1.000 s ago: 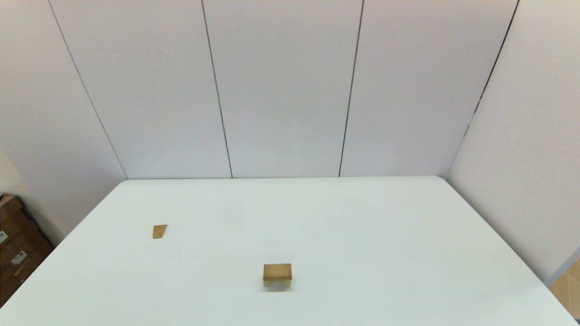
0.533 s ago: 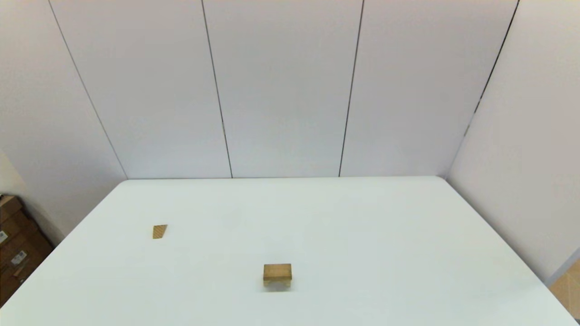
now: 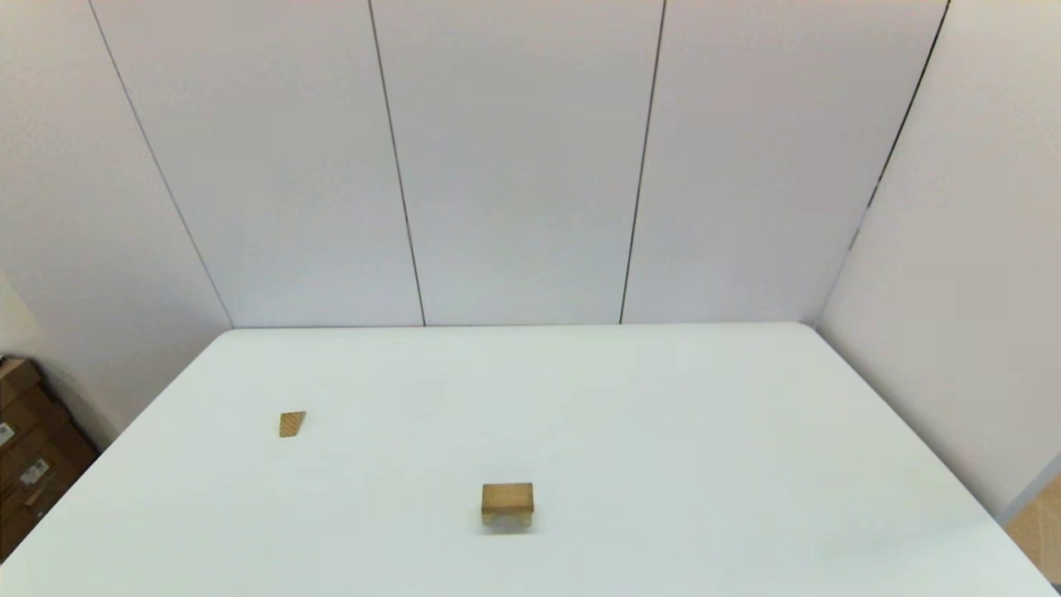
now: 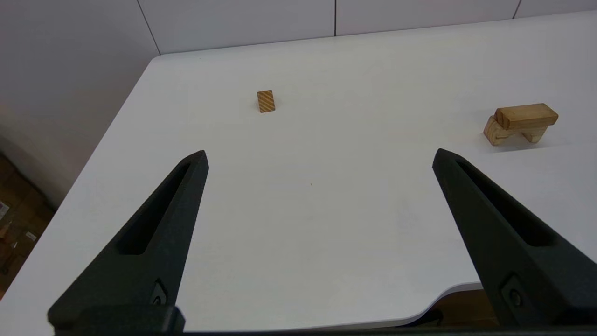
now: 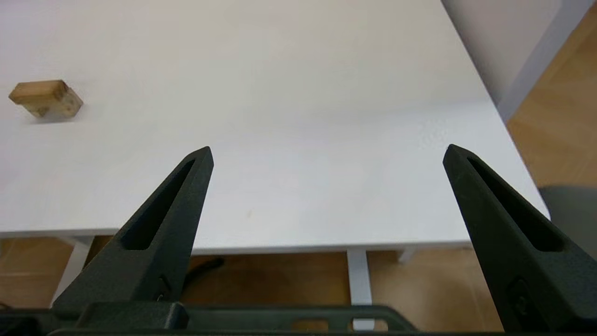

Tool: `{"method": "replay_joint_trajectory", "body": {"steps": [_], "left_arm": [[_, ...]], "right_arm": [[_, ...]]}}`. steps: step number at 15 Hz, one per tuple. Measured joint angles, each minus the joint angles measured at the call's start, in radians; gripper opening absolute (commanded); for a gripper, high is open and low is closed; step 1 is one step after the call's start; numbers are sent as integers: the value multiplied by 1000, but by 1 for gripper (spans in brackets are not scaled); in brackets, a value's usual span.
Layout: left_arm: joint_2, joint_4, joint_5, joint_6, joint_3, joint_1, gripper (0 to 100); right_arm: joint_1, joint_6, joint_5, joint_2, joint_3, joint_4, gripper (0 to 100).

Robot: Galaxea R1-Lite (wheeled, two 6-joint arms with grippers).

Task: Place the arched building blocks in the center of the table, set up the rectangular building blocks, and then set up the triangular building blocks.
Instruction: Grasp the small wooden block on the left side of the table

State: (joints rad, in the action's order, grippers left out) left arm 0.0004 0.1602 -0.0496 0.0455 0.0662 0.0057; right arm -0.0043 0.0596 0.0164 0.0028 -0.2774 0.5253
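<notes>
A tan rectangular block (image 3: pixel 507 496) lies flat on top of the pale arched block (image 3: pixel 506 520) near the middle front of the white table (image 3: pixel 663 414). The left wrist view shows the slab (image 4: pixel 526 115) resting across the arched block (image 4: pixel 495 131), whose feet stand on the table. The small striped triangular block (image 3: pixel 292 424) sits alone at the left, also seen in the left wrist view (image 4: pixel 266 101). Neither arm shows in the head view. My left gripper (image 4: pixel 319 153) and right gripper (image 5: pixel 329 148) hover open and empty over the table's near edge, far from the blocks.
White wall panels close off the back and right of the table. Cardboard boxes (image 3: pixel 29 452) stand on the floor beyond the table's left edge. The right wrist view shows the table's front edge, a white leg (image 5: pixel 360 275) and wooden floor below.
</notes>
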Motion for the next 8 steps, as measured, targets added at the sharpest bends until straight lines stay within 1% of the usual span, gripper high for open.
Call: {"method": "replay_joint_trajectory", "body": {"steps": [2, 5, 6, 8], "left_arm": [[0, 1, 0, 1, 0, 0, 100], [0, 1, 0, 1, 0, 0, 100], [0, 2, 0, 1, 0, 0, 100], [0, 1, 0, 2, 0, 0, 100]], "right_arm": [[0, -21, -7, 9, 40, -70, 100], [0, -113, -32, 23, 145, -250, 100], [0, -121, -31, 23, 159, -274, 100], [0, -129, -25, 11, 175, -285, 100]]}}
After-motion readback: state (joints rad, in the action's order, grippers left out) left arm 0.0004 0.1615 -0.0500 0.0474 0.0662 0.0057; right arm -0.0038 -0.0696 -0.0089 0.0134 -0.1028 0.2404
